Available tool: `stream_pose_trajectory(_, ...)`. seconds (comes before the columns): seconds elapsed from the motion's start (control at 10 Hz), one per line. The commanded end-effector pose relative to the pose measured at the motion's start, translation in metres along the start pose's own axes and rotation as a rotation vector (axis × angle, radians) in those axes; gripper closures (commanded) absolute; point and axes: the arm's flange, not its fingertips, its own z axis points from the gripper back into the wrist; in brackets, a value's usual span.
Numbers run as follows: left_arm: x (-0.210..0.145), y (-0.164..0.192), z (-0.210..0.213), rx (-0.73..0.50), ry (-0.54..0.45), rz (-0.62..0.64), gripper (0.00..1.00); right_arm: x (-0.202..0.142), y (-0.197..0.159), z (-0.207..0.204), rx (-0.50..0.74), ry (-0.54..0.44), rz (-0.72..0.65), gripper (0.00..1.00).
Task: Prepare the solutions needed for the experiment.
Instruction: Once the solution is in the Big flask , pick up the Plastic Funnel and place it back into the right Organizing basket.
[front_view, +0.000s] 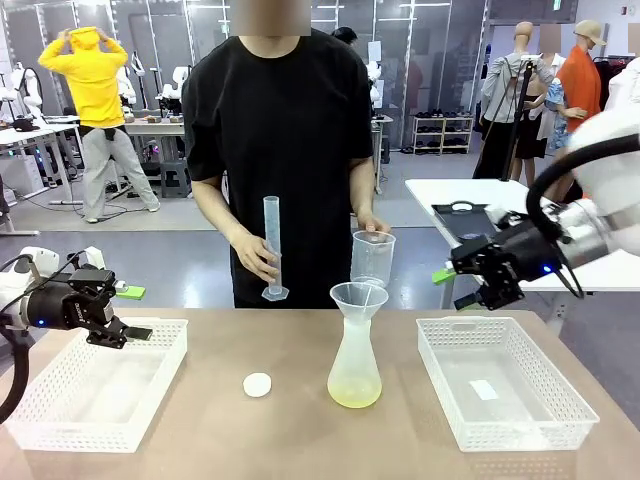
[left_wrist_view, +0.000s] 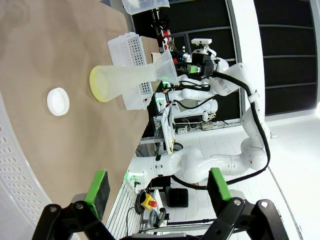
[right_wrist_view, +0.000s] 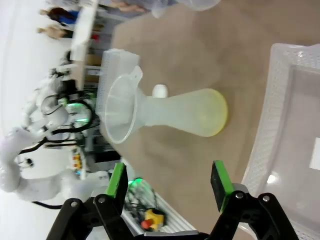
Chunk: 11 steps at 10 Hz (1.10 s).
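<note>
You have the flask (front_view: 354, 350) between left basket (front_view: 90, 437) and right basket (front_view: 520, 436), solutions (front_view: 354, 393) in it, cap (front_view: 257, 384) to its left.

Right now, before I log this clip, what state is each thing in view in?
flask: upright on the table, funnel in its neck.
solution: shallow pale yellow layer in the flask's bottom.
graduated cylinder: upright, held by the person's hand, looks empty.
beaker: held by the person's other hand, looks empty.
white cap: lying loose on the table.
left gripper: open, empty.
right gripper: open, empty.
</note>
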Motion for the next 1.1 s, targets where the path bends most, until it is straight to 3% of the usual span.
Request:
stream_pose_trajectory(0.0, 0.002, 0.000, -0.002, 0.007, -0.013, -0.001, 0.00, 0.010, 0.031, -0.019, -0.218, 0.035, 0.009, 0.16)
stream_pose_trajectory(0.2, 0.002, 0.000, -0.002, 0.007, -0.013, -0.001, 0.00, 0.018, 0.058, -0.033, -0.344, 0.056, 0.028, 0.16)
stream_pose_trajectory(0.5, 0.002, 0.000, -0.002, 0.007, -0.013, -0.001, 0.00, 0.020, 0.084, -0.045, -0.424, 0.072, 0.028, 0.16)
stream_pose_trajectory(0.6, 0.002, 0.000, -0.002, 0.007, -0.013, -0.001, 0.00, 0.014, 0.069, -0.041, -0.367, 0.058, 0.068, 0.16)
stream_pose_trajectory(1.0, 0.002, 0.000, -0.002, 0.007, -0.013, -0.001, 0.00, 0.014, 0.069, -0.041, -0.367, 0.058, 0.068, 0.16)
